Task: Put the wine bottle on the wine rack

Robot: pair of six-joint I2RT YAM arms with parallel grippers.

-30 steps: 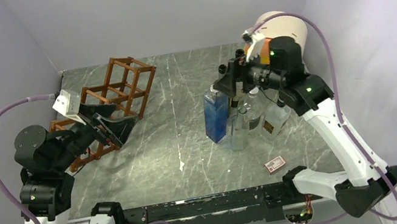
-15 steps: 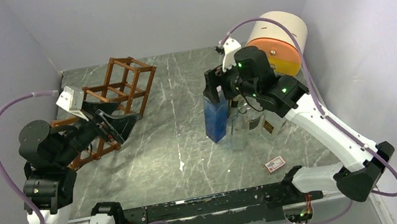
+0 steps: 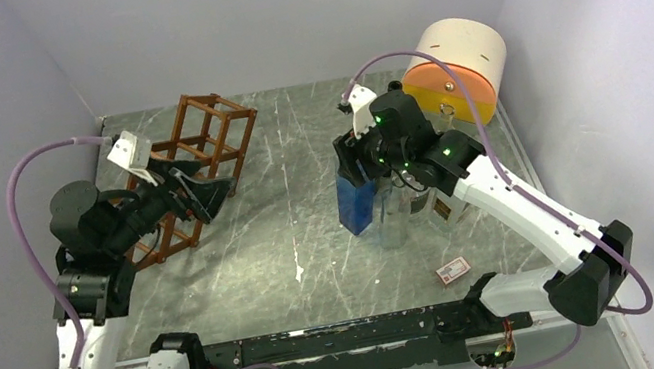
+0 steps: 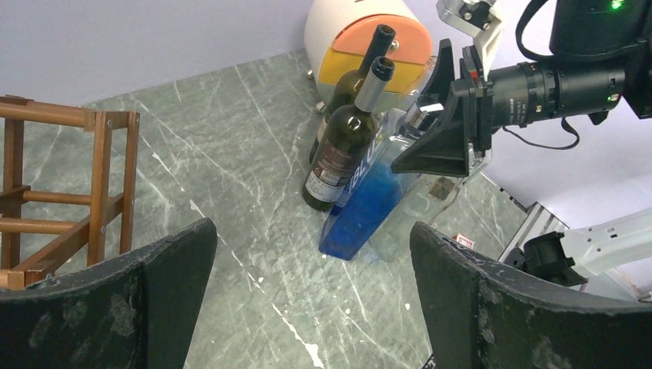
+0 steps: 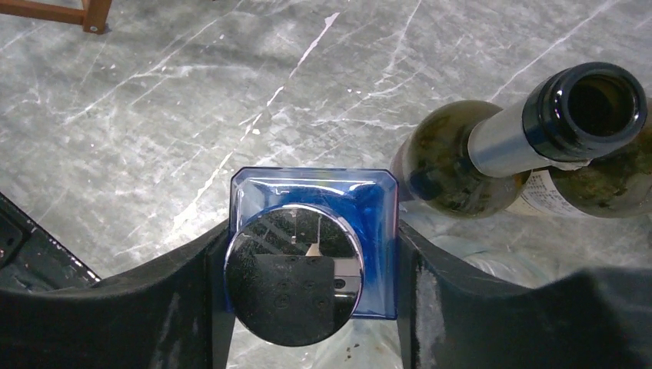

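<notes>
The reddish-brown wine rack stands at the back left, and its bars show in the left wrist view. A blue square bottle with a chrome cap stands mid-table. Beside it are two dark green wine bottles, one with an open neck. My right gripper is over the blue bottle's top, and its fingers press both sides of the blue shoulder. In front of the rack, my left gripper hangs open and empty.
A white and orange cylinder lies at the back right. A clear bottle stands next to the blue one. A small red card lies near the front right. Grey walls enclose the table on three sides.
My right gripper has moved left and down onto the blue bottle's top, and its jaws have narrowed against it. The left arm has shifted slightly right and up, still open.
</notes>
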